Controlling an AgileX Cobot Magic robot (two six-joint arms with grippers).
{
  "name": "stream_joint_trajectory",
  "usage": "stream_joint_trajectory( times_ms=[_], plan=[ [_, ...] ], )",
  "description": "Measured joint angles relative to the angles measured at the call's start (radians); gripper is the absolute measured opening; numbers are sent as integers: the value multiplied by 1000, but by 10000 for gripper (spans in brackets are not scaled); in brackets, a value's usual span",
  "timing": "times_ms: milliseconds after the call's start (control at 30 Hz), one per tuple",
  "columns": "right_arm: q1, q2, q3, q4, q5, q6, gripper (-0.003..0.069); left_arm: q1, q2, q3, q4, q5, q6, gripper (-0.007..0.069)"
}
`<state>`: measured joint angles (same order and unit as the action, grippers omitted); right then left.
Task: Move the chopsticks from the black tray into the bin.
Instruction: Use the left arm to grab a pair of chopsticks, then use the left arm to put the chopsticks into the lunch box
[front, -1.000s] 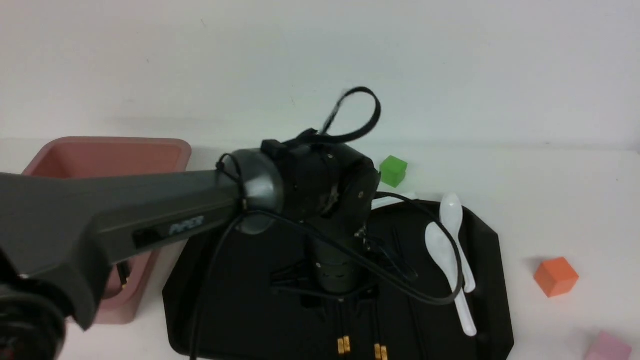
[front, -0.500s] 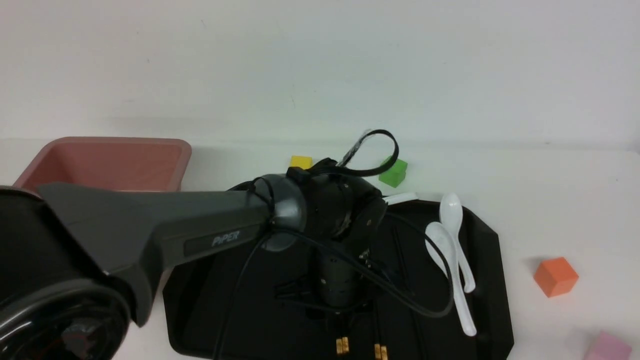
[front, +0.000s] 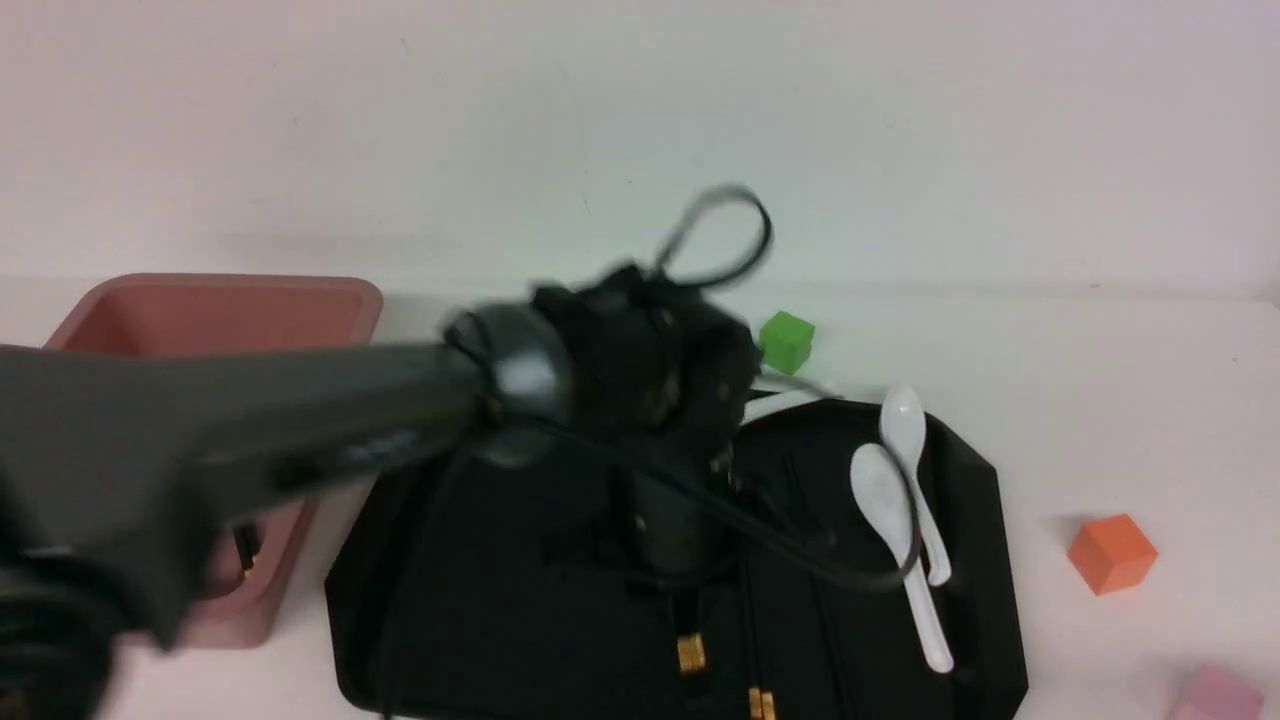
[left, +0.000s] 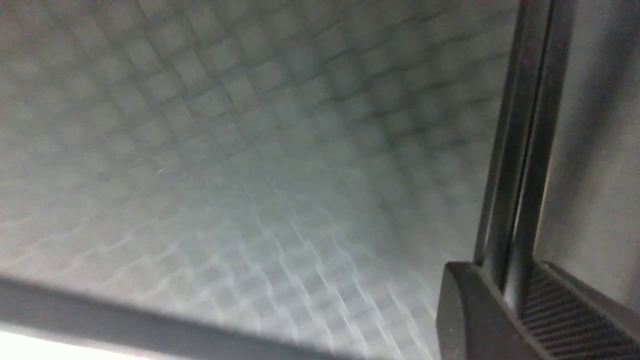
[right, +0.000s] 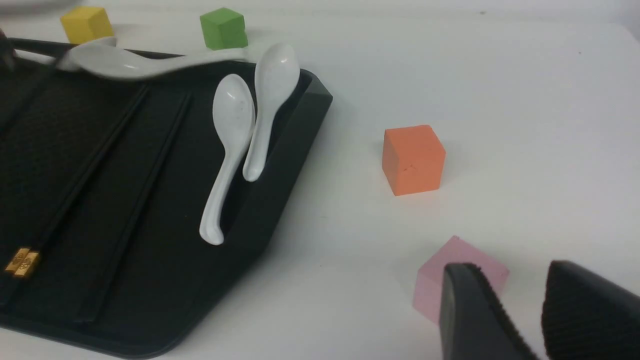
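My left gripper (left: 520, 280) is shut on a pair of black chopsticks (left: 525, 150), which run out from between its ribbed pads just over the textured floor of the black tray (front: 980, 500). In the front view the left arm hangs over the tray's middle and hides the jaws. The held pair's gold end (front: 690, 652) shows below the wrist. A second pair's gold ends (front: 760, 703) lie at the tray's near edge. The pink bin (front: 220, 320) stands left of the tray. My right gripper (right: 520, 285) is slightly open and empty, off the tray.
Two white spoons (front: 890, 500) lie at the tray's right side, and a third (right: 150, 65) rests on its far rim. A green cube (front: 786, 341), an orange cube (front: 1111, 552) and a pink cube (front: 1215, 695) sit on the table. A yellow cube (right: 86, 22) is behind the tray.
The left arm dipped towards the tray, then rose again and is blurred with motion. The gold end of the held chopsticks has shifted away from the tray's near edge.
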<state>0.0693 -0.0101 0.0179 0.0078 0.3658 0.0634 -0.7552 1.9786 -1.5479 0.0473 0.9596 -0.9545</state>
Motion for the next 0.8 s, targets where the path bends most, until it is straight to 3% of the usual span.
stream_joint_trajectory(
  times_ms=[233, 300, 467, 600, 800],
  plan=[
    [0, 0, 0, 0, 0, 0, 239, 49, -228, 0, 70, 147, 106, 120],
    [0, 0, 0, 0, 0, 0, 239, 124, -295, 0, 103, 232, 176, 120],
    [0, 0, 0, 0, 0, 0, 239, 345, -399, 46, 115, 264, 348, 120],
    [0, 0, 0, 0, 0, 0, 239, 565, -419, 137, 69, 268, 474, 120],
    [0, 0, 0, 0, 0, 0, 239, 778, -383, 184, -37, 172, 563, 120]
  ],
)
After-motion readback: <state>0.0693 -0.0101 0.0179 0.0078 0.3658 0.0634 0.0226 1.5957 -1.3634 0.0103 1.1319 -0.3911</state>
